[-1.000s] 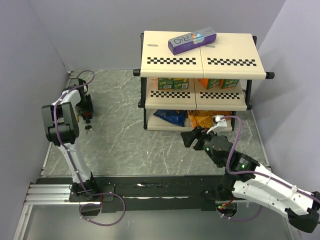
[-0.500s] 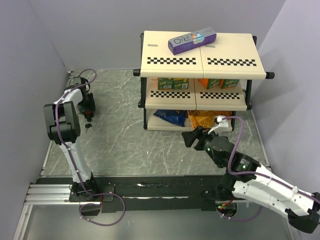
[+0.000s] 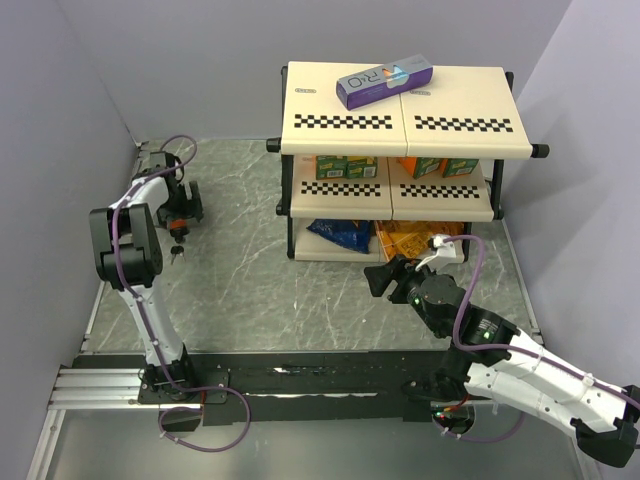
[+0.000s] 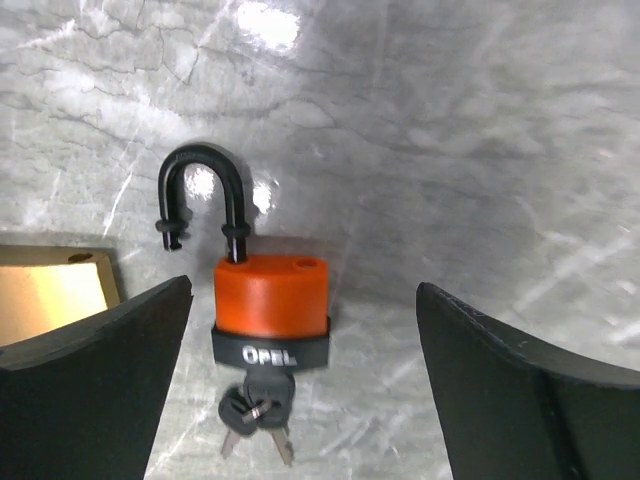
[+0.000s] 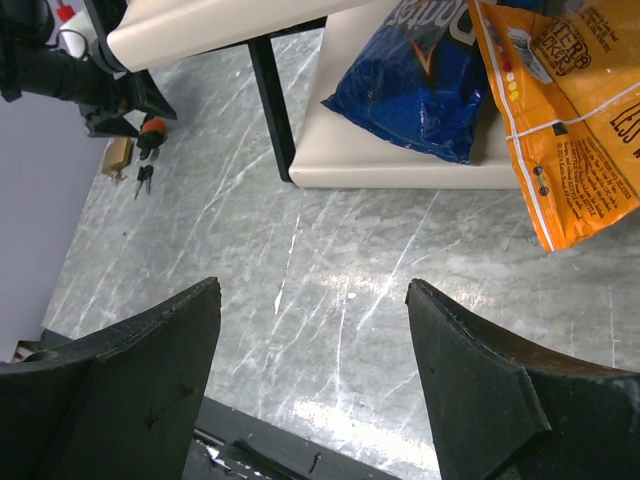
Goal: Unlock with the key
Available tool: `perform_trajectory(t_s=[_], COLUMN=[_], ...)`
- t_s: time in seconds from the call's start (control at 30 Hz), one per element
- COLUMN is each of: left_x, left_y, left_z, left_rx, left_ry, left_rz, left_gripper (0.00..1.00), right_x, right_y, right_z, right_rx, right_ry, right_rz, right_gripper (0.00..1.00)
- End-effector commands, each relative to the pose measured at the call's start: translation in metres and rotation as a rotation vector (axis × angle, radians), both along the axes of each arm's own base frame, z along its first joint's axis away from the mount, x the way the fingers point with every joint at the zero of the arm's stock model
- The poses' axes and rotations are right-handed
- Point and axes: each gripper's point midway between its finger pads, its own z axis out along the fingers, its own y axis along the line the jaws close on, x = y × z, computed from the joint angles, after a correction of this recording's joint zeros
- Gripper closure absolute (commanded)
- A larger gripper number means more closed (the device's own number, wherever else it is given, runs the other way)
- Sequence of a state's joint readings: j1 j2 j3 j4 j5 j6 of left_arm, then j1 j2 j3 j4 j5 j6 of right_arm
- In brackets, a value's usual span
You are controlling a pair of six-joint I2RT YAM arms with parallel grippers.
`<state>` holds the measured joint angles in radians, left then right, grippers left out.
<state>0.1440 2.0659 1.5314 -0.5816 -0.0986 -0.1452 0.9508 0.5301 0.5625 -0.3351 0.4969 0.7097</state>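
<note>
The left pincer (image 4: pixel 303 295) stands wide, its two black fingers (image 4: pixel 95 345) spread to either side of a small orange padlock (image 4: pixel 270 295) with a black base band, and they touch nothing. The padlock lies on the grey marble-patterned tabletop (image 4: pixel 480 150) between the fingers, apart from both. Its curved black shackle (image 4: pixel 200 195) is open: one leg sits in the orange body, the other end hangs free beside it, and the empty hole shows on top of the body. A tiny silver key (image 4: pixel 265 388) with a small black head sticks in the base of the padlock. Spare keys (image 4: pixel 238 415) on the same ring lie just below it. A flat brass-coloured block (image 4: pixel 50 290) lies just beside the left finger. From above, all of this sits at the far left of the table, near the wall.

The right pincer (image 5: pixel 312 290) is also wide and holds nothing. It hovers over bare tabletop, well apart from the padlock, in front of a cream three-tier shelf rack (image 5: pixel 400 170) with a black frame. A blue snack bag (image 5: pixel 420 80) and an orange snack bag (image 5: pixel 570 110) lie on the lower board. A purple carton (image 3: pixel 383 82) lies on top of the rack.
</note>
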Motion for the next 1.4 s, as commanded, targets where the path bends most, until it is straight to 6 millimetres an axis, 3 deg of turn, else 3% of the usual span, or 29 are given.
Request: perform_trajectory(t_s=[0.0,0.2,0.23,0.27,0.3,0.33,0.37,0.4,0.43,0.47,0.5,0.53,0.57,0.6,0.63,0.67,0.7,0.73,0.77,0.8,1.37], left_x=[0.021,0.015,0.014,0.012,0.004,-0.003,-0.011,-0.022,-0.038,-0.044,-0.055,-0.074,-0.082,-0.093,-0.111,-0.119,-0.127,-0.139,-0.144,-0.151,-0.164], left_y=[-0.015,-0.029,-0.03,-0.034,-0.042,-0.047,-0.052,-0.061,-0.076,-0.085,-0.092,-0.114,-0.122,-0.131,-0.142,-0.146,-0.15,-0.152,-0.153,-0.153,-0.148], left_z=[0.071,0.125,0.158,0.173,0.176,0.218,0.231,0.229,0.257,0.271,0.258,0.278,0.284,0.269,0.282,0.282,0.268,0.274,0.265,0.268,0.268], left_rx=[0.005,0.05,0.058,0.055,0.035,0.022,0.012,-0.007,-0.048,-0.072,-0.099,-0.161,-0.194,-0.232,-0.28,-0.301,-0.329,-0.339,-0.344,-0.344,-0.316], left_ry=[-0.2,-0.337,-0.437,-0.49,-0.514,-0.644,-0.69,-0.706,-0.796,-0.864,-0.859,-0.927,-0.962,-0.944,-0.993,-1.01,-0.992,-1.024,-1.009,-1.025,-1.034], left_rz=[-0.037,-0.038,-0.026,-0.026,-0.039,-0.039,-0.047,-0.068,-0.124,-0.162,-0.189,-0.252,-0.278,-0.305,-0.343,-0.352,-0.354,-0.368,-0.368,-0.37,-0.361], left_gripper=[0.01,0.01,0.01,0.0,0.0,0.01,0.01,0.01,0.01,0.01,0.01,0.01,0.01,0.01,0.01,0.01,0.01,0.01,0.0,0.01,0.01], right_x=[0.003,0.004,0.004,0.004,0.005,0.004,0.005,0.005,0.005,0.005,0.006,0.006,0.007,0.007,0.008,0.008,0.008,0.009,0.009,0.009,0.011], right_y=[-0.001,0.003,0.002,0.003,0.002,0.003,0.003,0.003,0.002,0.001,0.001,-0.002,-0.003,-0.003,-0.006,-0.007,-0.008,-0.01,-0.011,-0.012,-0.02], right_z=[0.004,0.0,0.0,-0.001,-0.002,-0.002,-0.002,-0.001,-0.002,0.0,0.0,0.002,0.002,0.002,0.003,0.003,0.002,0.003,0.003,0.002,0.006], right_rx=[0.013,0.002,0.0,0.0,-0.005,-0.005,-0.006,-0.009,-0.017,-0.022,-0.029,-0.036,-0.045,-0.051,-0.057,-0.069,-0.075,-0.08,-0.087,-0.092,-0.105], right_ry=[-0.013,-0.002,-0.001,-0.001,0.001,0.0,0.002,-0.001,-0.001,-0.005,-0.005,-0.007,-0.01,-0.008,-0.011,-0.013,-0.012,-0.016,-0.017,-0.017,-0.02], right_rz=[-0.017,-0.008,-0.009,-0.006,-0.01,-0.008,-0.009,-0.007,-0.012,-0.012,-0.015,-0.025,-0.027,-0.029,-0.04,-0.042,-0.044,-0.054,-0.057,-0.06,-0.097], right_gripper=[0.19,0.19,0.19,0.19,0.19,0.19,0.19,0.19,0.19,0.18,0.19,0.18,0.18,0.18,0.18,0.18,0.18,0.18,0.18,0.18,0.18])
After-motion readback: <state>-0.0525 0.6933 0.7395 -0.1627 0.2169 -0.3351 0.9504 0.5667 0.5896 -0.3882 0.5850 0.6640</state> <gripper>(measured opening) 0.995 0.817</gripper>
